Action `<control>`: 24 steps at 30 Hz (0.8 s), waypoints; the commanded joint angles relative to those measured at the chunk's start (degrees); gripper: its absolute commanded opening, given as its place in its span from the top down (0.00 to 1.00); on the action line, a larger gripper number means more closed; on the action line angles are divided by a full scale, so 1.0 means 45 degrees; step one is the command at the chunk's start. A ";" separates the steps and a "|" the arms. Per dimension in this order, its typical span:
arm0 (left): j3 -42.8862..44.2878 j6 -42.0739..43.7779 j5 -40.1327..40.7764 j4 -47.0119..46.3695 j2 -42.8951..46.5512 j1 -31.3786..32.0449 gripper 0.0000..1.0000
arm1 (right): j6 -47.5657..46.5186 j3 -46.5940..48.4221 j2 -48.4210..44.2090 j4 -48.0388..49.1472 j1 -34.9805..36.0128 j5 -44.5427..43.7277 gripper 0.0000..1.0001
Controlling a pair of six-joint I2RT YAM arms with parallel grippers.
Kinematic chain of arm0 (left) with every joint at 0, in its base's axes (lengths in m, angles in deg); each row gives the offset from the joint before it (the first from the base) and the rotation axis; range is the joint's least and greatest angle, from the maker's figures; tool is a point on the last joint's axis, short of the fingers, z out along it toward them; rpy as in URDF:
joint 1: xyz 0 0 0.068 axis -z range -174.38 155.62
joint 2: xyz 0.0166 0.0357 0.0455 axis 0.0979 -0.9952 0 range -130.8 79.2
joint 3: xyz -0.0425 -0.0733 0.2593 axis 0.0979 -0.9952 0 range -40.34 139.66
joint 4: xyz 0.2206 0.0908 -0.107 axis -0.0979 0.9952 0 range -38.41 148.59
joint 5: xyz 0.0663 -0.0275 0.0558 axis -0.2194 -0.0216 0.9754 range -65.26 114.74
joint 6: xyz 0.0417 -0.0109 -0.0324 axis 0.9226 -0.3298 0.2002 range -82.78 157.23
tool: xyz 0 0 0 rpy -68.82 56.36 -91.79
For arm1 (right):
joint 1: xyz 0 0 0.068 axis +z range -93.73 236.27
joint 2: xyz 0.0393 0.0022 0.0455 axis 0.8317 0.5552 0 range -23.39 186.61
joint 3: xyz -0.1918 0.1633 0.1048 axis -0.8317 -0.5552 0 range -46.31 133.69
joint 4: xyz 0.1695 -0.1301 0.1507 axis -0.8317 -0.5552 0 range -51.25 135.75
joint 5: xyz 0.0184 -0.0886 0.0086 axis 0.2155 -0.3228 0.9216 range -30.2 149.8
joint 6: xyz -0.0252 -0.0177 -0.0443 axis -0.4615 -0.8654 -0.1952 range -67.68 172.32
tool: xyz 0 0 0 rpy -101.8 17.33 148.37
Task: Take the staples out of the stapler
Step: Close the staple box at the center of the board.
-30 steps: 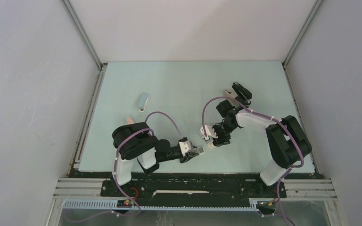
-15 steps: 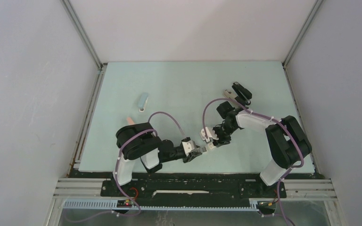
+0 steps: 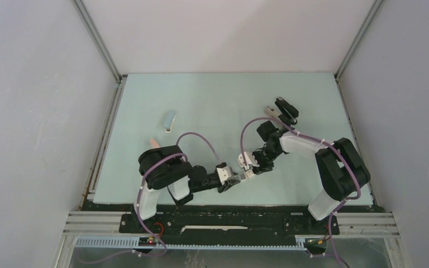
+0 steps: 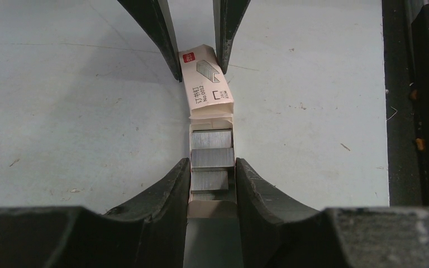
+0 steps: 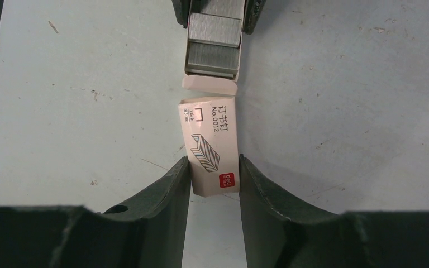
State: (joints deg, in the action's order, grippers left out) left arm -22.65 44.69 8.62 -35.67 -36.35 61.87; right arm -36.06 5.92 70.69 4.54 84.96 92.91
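Silvery staples (image 4: 212, 158) lie in rows in the open tray of a small pink staple box. My left gripper (image 4: 212, 167) is shut on that tray's sides, low over the table. The box's printed pink sleeve (image 5: 211, 145) sits at the tray's far end, slightly skewed, and my right gripper (image 5: 213, 167) is shut on it. The staples (image 5: 214, 28) also show in the right wrist view. In the top view the left gripper (image 3: 234, 180) and the right gripper (image 3: 248, 171) meet tip to tip near the front centre. A black stapler (image 3: 286, 109) lies at the back right.
A light blue stapler-like object (image 3: 169, 120) lies at the left of the pale green mat (image 3: 218, 100), and a small pink object (image 3: 154, 143) sits beside the left arm. White walls enclose three sides. The right arm's purple cable (image 3: 244, 131) loops above the grippers.
My left gripper has moved right with the tray to meet the right gripper. The right jaws have narrowed onto the pink sleeve.
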 commanded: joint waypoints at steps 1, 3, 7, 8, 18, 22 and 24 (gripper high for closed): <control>0.0206 0.0119 0.0265 0.0056 -0.0380 0.0074 0.61 | -0.0126 -0.0122 -0.0244 0.0033 0.0328 0.0301 0.56; 0.0257 0.0099 0.0224 0.0056 -0.0408 0.0083 0.61 | -0.0078 -0.0112 -0.0206 0.0076 0.0382 0.0217 0.56; 0.0332 0.0080 0.0279 0.0051 -0.0437 0.0117 0.60 | -0.0053 -0.0121 -0.0210 0.0078 0.0400 0.0194 0.56; 0.0344 0.0080 0.0271 0.0055 -0.0436 0.0120 0.60 | -0.0031 -0.0127 -0.0212 0.0074 0.0414 0.0175 0.56; 0.0530 -0.0054 0.0499 0.0056 -0.0459 0.0194 0.61 | 0.0165 -0.0123 -0.0178 0.0208 0.0545 0.0012 0.57; 0.0594 0.0024 0.0497 0.0046 -0.0440 0.0280 0.61 | 0.0370 -0.0122 -0.0160 0.0380 0.0559 -0.0021 0.57; 0.0587 0.0128 0.0493 0.0046 -0.0439 0.0370 0.61 | 0.0543 -0.0122 -0.0159 0.0506 0.0564 -0.0092 0.57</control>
State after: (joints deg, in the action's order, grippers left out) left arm -21.36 44.60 9.80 -35.58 -37.07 62.55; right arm -35.18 5.92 70.69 4.98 86.40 92.18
